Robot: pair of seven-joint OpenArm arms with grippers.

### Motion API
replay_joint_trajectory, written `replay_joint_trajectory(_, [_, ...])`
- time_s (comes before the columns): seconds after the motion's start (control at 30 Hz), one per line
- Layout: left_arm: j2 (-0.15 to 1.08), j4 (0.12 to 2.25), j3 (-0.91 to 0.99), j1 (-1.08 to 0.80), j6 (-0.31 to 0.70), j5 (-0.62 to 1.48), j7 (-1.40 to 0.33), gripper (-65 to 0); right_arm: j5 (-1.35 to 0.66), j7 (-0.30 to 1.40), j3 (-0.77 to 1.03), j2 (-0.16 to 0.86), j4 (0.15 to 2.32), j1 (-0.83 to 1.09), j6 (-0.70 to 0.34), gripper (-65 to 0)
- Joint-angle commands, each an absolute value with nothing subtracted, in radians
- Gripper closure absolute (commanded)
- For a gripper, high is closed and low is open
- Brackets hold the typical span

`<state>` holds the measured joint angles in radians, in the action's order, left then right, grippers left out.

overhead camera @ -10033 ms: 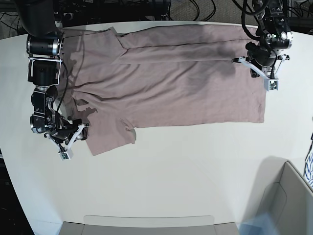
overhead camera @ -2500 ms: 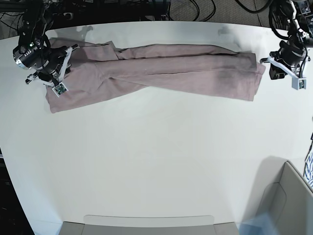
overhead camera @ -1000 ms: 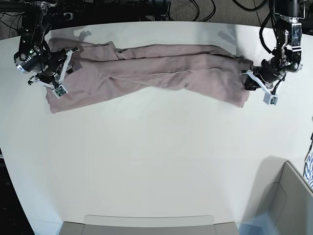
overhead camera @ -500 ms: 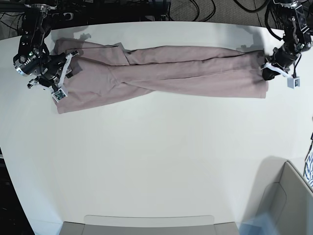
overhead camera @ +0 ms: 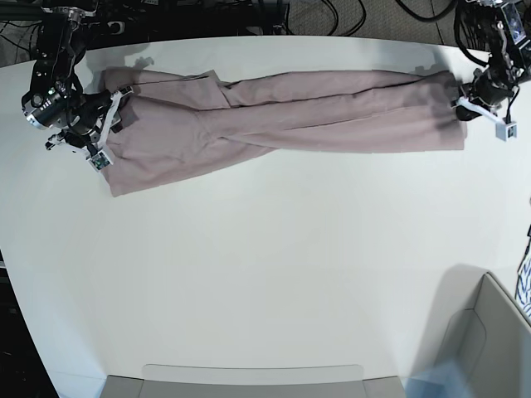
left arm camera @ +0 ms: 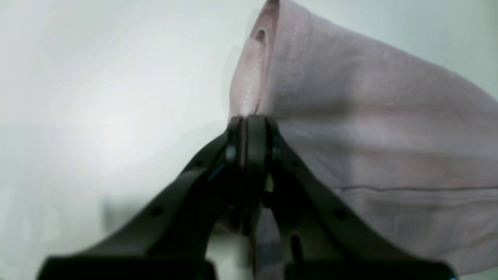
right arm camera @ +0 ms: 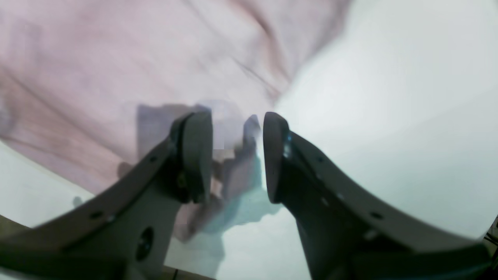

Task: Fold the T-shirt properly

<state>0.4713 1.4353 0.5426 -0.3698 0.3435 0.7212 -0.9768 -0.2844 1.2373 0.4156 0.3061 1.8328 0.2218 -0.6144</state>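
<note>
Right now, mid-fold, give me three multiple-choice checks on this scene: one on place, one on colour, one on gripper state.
1. Where does the T-shirt lie on the table?
A. stretched along the far edge
B. bunched at the near edge
C. inside the box at the corner

2. What colour is the shirt?
A. navy
B. dusty pink
C. white

3. How does the left gripper stand?
A. wide open above bare table
B. shut on the shirt's edge
C. out of every view

Answers: 1 A, the base view shows it as a long band across the far side. 2 B, pink in all views. 3 B, its wrist view shows the jaws pressed together on fabric.
</note>
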Motion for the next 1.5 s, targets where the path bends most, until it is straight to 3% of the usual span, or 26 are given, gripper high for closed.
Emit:
replay_joint_trajectory(0.0, [0.486, 1.455, 0.553, -0.378, 0.338, 0.702, -1.004, 0.0, -0.286, 1.228, 0.423, 0.318, 1.853, 0.213, -0.624, -22.5])
replay_joint_trajectory(0.57, [0.479, 1.687, 0.559, -0.395, 0.337, 0.702, -1.021, 0.0, -0.286, 1.228, 0.423, 0.317, 1.853, 0.213, -0.624, -22.5])
replay_joint_trajectory(0.9, [0.354, 2.014, 0.591, -0.414, 0.337, 0.704, -1.250, 0.0, -0.286, 1.228, 0.421, 0.312, 1.851, 0.213, -0.624, -22.5])
replay_joint_trajectory(1.47, [0.125, 2.040, 0.189, -0.335, 0.329, 0.699, -1.236, 0.0, -0.286, 1.228, 0.418, 0.289, 1.850, 0.213, -0.624, -22.5])
